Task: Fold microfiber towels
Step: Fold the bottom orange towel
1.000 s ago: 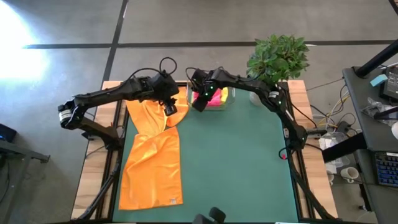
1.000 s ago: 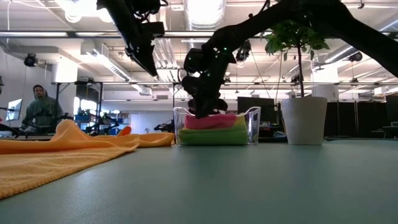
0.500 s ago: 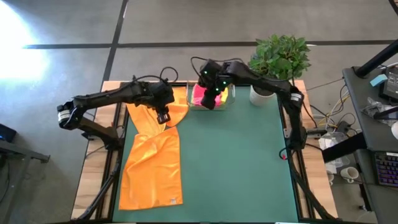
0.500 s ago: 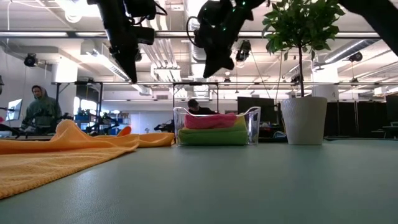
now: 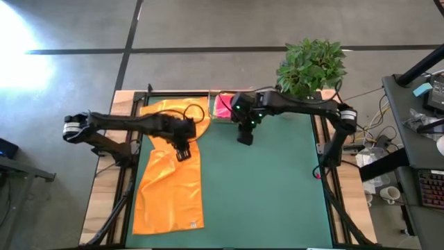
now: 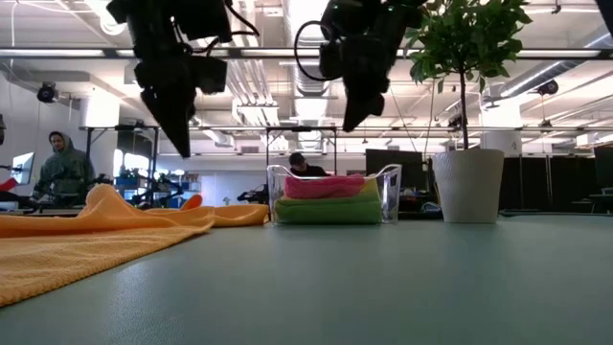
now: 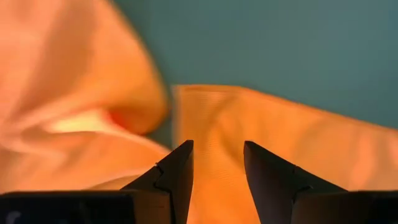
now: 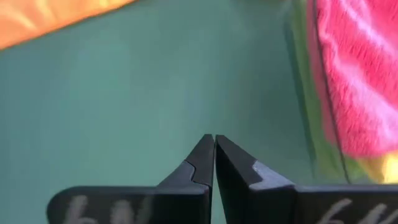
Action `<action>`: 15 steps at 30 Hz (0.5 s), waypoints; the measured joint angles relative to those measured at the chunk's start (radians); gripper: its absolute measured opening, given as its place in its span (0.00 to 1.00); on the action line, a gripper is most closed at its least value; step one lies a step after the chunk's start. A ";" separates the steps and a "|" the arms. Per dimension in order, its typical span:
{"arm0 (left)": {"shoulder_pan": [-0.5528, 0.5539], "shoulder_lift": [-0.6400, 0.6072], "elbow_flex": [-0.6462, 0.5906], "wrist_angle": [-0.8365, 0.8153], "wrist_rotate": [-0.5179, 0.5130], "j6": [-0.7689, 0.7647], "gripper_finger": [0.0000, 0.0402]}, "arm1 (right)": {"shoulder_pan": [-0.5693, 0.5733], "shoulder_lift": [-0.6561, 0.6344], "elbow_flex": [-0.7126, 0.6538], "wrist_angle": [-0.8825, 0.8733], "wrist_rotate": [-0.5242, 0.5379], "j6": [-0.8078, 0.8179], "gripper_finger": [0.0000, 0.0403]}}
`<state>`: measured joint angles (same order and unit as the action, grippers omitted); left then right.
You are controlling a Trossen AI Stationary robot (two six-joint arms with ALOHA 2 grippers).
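An orange microfiber towel [image 5: 170, 187] lies spread along the mat's left side. Its far part [image 5: 173, 111] is bunched up near the far edge. Folded pink [image 6: 324, 186] and green [image 6: 326, 211] towels are stacked in a clear tray [image 6: 390, 192] at the far middle, with a yellow one [image 8: 382, 168] showing beside them. My left gripper [image 7: 217, 152] hangs open above the orange towel [image 7: 261, 124], clear of it. My right gripper [image 8: 214, 142] is shut and empty. It hovers over bare mat just on the near side of the tray [image 5: 232, 107].
A potted plant in a white pot [image 6: 467, 187] stands at the far right, beside the tray. The green mat [image 5: 270, 194] is bare across its middle and right. A person [image 6: 63, 168] is in the room beyond the table.
My right gripper has risen out of the tray and swung toward the table's near edge, out over the bare mat, staying shut. My left gripper has moved toward the near edge and come down lower over the orange towel, staying open. The towels have kept still.
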<state>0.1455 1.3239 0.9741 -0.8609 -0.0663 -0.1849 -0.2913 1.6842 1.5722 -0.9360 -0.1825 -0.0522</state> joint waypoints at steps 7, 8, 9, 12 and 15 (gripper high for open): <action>-0.081 0.000 -0.186 0.271 0.092 -0.256 0.31 | 0.019 -0.130 -0.148 0.032 0.001 0.003 0.02; -0.090 0.000 -0.208 0.310 0.092 -0.295 0.31 | 0.023 -0.152 -0.169 0.043 0.000 0.004 0.02; -0.099 0.000 -0.228 0.346 0.092 -0.332 0.31 | 0.028 -0.172 -0.191 0.054 0.000 0.007 0.02; -0.128 0.002 -0.285 0.457 0.078 -0.428 0.31 | 0.044 -0.228 -0.258 0.097 0.000 0.007 0.02; -0.156 0.021 -0.322 0.508 0.005 -0.490 0.31 | 0.063 -0.278 -0.331 0.166 0.000 0.024 0.02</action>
<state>-0.0101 1.3450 0.6525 -0.3531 -0.0617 -0.6745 -0.2287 1.4067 1.2411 -0.7696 -0.1824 -0.0287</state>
